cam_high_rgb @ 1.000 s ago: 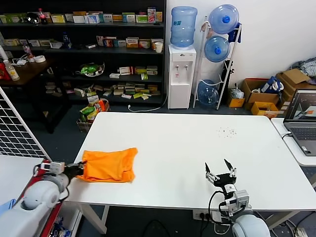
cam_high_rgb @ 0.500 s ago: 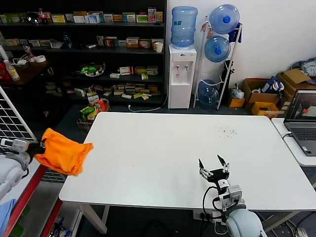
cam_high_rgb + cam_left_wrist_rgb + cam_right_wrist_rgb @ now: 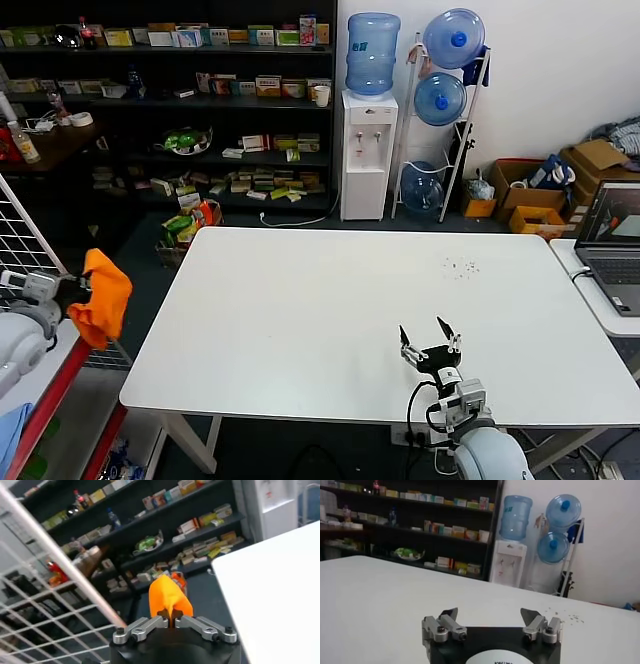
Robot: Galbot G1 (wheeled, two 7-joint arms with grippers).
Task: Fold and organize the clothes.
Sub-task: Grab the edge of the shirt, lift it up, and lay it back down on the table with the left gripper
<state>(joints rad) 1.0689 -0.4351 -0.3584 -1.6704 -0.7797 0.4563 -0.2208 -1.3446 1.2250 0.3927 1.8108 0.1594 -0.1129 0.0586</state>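
We see the left tool (image 3: 72,293) held out past the left edge of the white counter (image 3: 340,320), clear of its top, clamped tight on a bunched fold of the orange T-shirt (image 3: 101,296). The shirt hangs in the air off the counter, beside the wire grid panel (image 3: 25,255). The right tool (image 3: 429,340) sits low over the counter's near edge, its fingers (image 3: 441,621) spread wide and holding nothing.
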